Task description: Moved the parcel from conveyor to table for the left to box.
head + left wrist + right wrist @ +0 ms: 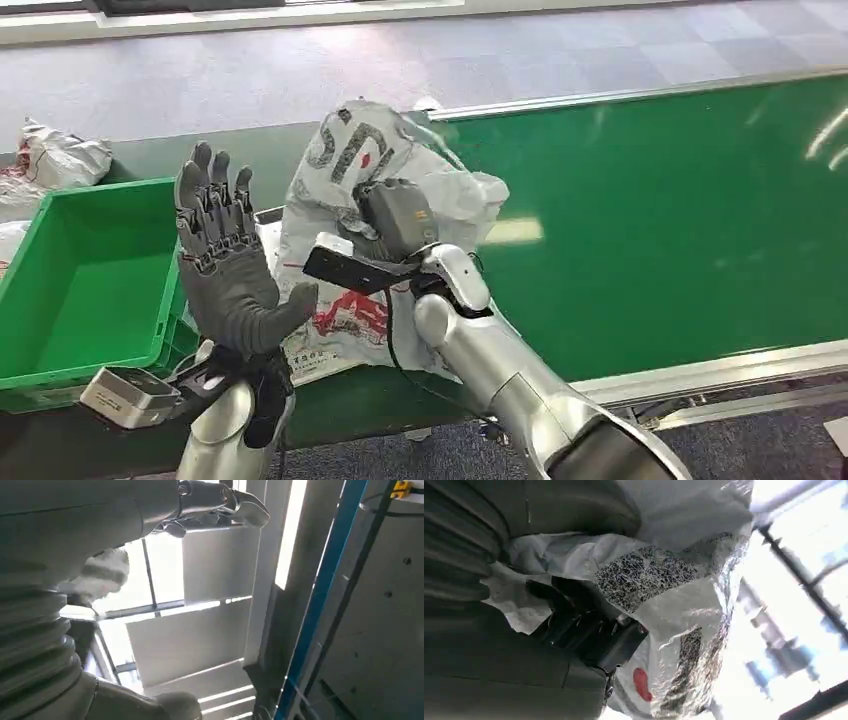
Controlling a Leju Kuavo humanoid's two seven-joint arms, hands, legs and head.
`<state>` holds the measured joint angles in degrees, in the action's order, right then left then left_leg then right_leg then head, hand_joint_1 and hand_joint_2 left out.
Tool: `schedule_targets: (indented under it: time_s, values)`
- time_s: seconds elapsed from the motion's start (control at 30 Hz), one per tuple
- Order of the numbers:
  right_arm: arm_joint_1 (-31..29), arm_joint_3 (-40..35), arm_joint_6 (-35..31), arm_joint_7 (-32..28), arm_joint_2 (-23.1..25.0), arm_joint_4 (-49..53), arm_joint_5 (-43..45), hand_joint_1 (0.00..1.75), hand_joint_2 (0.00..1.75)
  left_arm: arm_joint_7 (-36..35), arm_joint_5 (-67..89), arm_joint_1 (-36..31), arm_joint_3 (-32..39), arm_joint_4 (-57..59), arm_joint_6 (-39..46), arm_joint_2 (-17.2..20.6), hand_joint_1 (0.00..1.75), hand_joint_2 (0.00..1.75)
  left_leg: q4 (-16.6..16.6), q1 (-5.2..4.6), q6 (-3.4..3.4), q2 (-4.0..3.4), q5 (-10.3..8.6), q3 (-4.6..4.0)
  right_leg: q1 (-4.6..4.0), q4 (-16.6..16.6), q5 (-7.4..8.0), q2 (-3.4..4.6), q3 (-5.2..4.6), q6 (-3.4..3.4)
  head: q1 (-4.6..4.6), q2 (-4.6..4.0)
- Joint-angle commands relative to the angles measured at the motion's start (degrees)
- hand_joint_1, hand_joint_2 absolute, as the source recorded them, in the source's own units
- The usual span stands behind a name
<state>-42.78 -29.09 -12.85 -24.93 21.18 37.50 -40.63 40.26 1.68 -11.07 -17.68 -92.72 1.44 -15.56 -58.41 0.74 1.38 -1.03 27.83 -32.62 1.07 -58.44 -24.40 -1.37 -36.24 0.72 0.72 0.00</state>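
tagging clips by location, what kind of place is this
Likely a parcel-sorting or logistics test floor: a green conveyor belt, a plastic courier parcel held by the right hand, and a green bin.

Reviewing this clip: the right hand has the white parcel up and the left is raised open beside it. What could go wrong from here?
1. The right hand grips the parcel by its crinkled plastic film; the bag hangs loose below the grip, so it might slip or tear.
2. The left hand is raised, open, close beside the parcel; the two could collide during the transfer.
3. The sagging lower part of the parcel is near the thumb of the left hand and may snag there.
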Motion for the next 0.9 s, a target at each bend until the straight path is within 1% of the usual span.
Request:
schedule_targets:
  time_s: [0.03, 0.13, 0.2, 0.23, 0.27, 0.3, 0.33, 0.37, 0.43, 0.5, 0.57, 0.6, 0.67, 0.7, 0.73, 0.77, 0.8, 0.83, 0.9]
  values:
    - [-3.48, -10.10, 8.53, -6.96, -1.18, -7.28, 3.18, 1.75, 1.75, -0.26, 1.06, -4.08, -2.81, 4.55, -0.57, 1.92, 0.00, 1.75, 0.13, 0.04, -0.06, 0.19, -0.07, 0.12, -0.04, 0.15, 0.03, -0.01, 0.17, -0.09, -0.02, 0.00]
    - [-3.32, -10.47, 8.53, -6.95, -1.18, -6.77, 3.87, 1.75, 1.75, -0.26, 1.10, -4.02, -2.91, 4.46, -0.45, 1.99, 0.00, 1.75, 0.04, 0.01, -0.04, 0.09, -0.01, 0.06, -0.01, 0.04, 0.00, 0.01, 0.09, -0.05, 0.00, 0.00]
    - [-3.66, -11.99, 6.64, -5.00, -1.18, -6.21, 5.05, 1.75, 1.75, -0.26, 1.80, -3.86, -3.12, 4.07, 0.74, 2.25, 0.00, 1.75, 0.12, 0.02, -0.07, 0.08, -0.03, 0.13, -0.03, 0.12, 0.03, 0.11, 0.14, -0.09, 0.00, 0.00]
    - [-3.95, -13.46, 3.60, -2.10, -1.18, -6.06, 5.52, 1.75, 1.75, -0.26, 1.79, -3.47, -3.29, 3.53, 1.40, 2.60, 0.00, 1.75, 0.06, 0.02, -0.05, 0.09, -0.02, 0.07, -0.02, 0.06, 0.01, 0.06, 0.07, -0.07, 0.00, 0.00]
    - [-4.19, -13.90, -0.90, 2.44, -1.18, -6.24, 5.68, 1.75, 1.75, -0.26, 2.08, -3.19, -3.35, 3.17, 2.23, 2.78, 0.00, 1.75, 0.12, 0.03, -0.06, 0.13, -0.04, 0.13, -0.04, 0.12, 0.02, 0.07, 0.14, -0.09, -0.02, 0.00]
    - [-4.45, -14.29, -3.45, 4.56, -1.18, -6.39, 5.34, 1.75, 1.75, -0.26, 2.15, -3.05, -3.39, 3.04, 2.49, 2.85, 0.00, 1.75, 0.05, 0.00, -0.04, 0.08, -0.02, 0.04, -0.01, 0.04, 0.01, 0.05, 0.05, -0.06, -0.02, 0.00]
    - [-4.95, -14.67, -8.74, 8.72, -1.18, -6.61, 5.74, 0.59, 1.75, -0.26, 2.13, -2.76, -3.71, 2.85, 2.65, 3.00, 0.00, 1.75, 0.10, 0.02, -0.06, 0.07, -0.03, 0.09, -0.03, 0.10, 0.04, 0.12, 0.08, -0.08, -0.02, 0.00]
    - [-5.98, -15.40, -12.38, 12.88, -1.18, -7.95, 5.40, 0.00, 1.75, -0.26, 2.26, -2.57, -4.07, 2.99, 2.95, 2.93, 0.00, 1.75, 0.03, -0.02, -0.04, 0.02, -0.01, 0.01, 0.01, 0.01, 0.02, 0.10, -0.01, -0.04, 0.00, 0.00]
    - [-7.21, -16.96, -14.66, 14.57, -1.18, -8.96, 6.76, 0.00, 1.75, -0.26, 2.45, -2.73, -5.02, 3.13, 3.07, 2.91, 0.00, 1.75, 0.08, 0.03, -0.08, 0.10, -0.05, 0.05, -0.04, 0.10, 0.05, 0.10, 0.07, -0.08, -0.02, 0.00]
    - [-7.21, -16.96, -14.66, 14.57, -1.18, -8.96, 6.76, 0.00, 1.75, -0.26, 2.45, -2.73, -5.02, 3.13, 3.07, 2.91, 0.00, 1.75, 0.09, 0.01, -0.08, 0.09, -0.05, 0.06, -0.02, 0.10, 0.05, 0.11, 0.07, -0.08, -0.02, 0.00]
    - [-7.98, -18.26, -18.04, 15.12, -1.18, -9.54, 7.04, 0.00, 1.75, -0.26, 2.73, -3.51, -5.83, 3.67, 3.59, 2.82, 0.00, 1.75, 0.12, 0.03, -0.09, 0.09, -0.04, 0.10, -0.04, 0.16, 0.06, 0.11, 0.13, -0.08, -0.02, 0.00]
    - [-8.24, -18.81, -19.97, 16.08, -1.18, -9.89, 6.98, 0.00, 1.75, -0.26, 2.82, -3.69, -5.96, 3.75, 3.91, 2.84, 0.00, 1.75, 0.06, 0.00, -0.04, 0.03, -0.02, 0.05, 0.00, 0.05, 0.02, 0.08, 0.05, -0.05, 0.00, 0.00]
    - [-8.55, -18.56, -24.07, 18.57, -1.18, -10.77, 6.68, 0.00, 1.75, -0.26, 2.34, -3.85, -5.75, 3.99, 3.83, 2.65, 0.00, 1.75, 0.14, 0.03, -0.06, 0.14, -0.05, 0.13, -0.03, 0.14, 0.03, 0.06, 0.16, -0.11, -0.02, 0.00]
    - [-7.95, -12.20, -27.15, 21.00, -1.21, -8.56, 1.90, 0.00, 1.75, -0.26, 2.49, -3.79, -5.47, 4.24, 3.97, 2.40, 0.00, 1.75, 0.04, 0.00, -0.04, 0.17, -0.03, 0.03, 0.00, 0.03, -0.01, -0.03, 0.06, -0.07, 0.00, 0.00]
    - [-5.89, -5.00, -27.15, 21.04, -1.27, -4.90, -3.34, 0.00, 1.75, -0.26, 2.58, -3.65, -5.34, 4.29, 3.92, 2.28, 0.00, 1.75, 0.11, 0.03, -0.06, 0.21, -0.05, 0.09, -0.04, 0.12, 0.01, -0.03, 0.14, -0.09, -0.02, 0.00]
    - [-0.91, 7.74, -27.15, 20.13, -1.18, 5.06, -13.42, 0.00, 1.75, -0.26, 2.71, -3.53, -5.14, 4.55, 3.73, 2.02, 0.00, 1.75, 0.02, 0.01, -0.05, 0.15, -0.03, 0.00, -0.02, 0.04, 0.01, -0.03, 0.04, -0.05, 0.00, 0.00]
    - [2.68, 15.68, -27.15, 18.11, -1.18, 14.57, -18.24, 0.00, 1.75, -0.26, 2.86, -3.46, -4.94, 4.76, 3.40, 1.69, 0.00, 1.75, 0.06, 0.04, -0.06, 0.23, -0.04, 0.04, -0.05, 0.11, 0.01, -0.08, 0.11, -0.06, 0.00, 0.00]
    - [2.68, 15.68, -27.15, 18.11, -1.18, 14.57, -18.24, 0.00, 1.75, -0.26, 2.86, -3.46, -4.94, 4.76, 3.40, 1.69, 0.00, 1.75, 0.11, 0.07, -0.09, 0.35, -0.07, 0.04, -0.08, 0.19, 0.02, -0.14, 0.17, -0.08, -0.02, 0.00]
    - [2.68, 15.68, -27.15, 18.11, -1.18, 14.57, -18.24, 0.00, 1.75, -0.26, 2.86, -3.46, -4.94, 4.76, 3.40, 1.69, 0.00, 1.75, 0.02, 0.05, -0.08, 0.34, -0.05, -0.04, -0.07, 0.09, -0.01, -0.14, 0.03, -0.08, -0.02, 0.00]
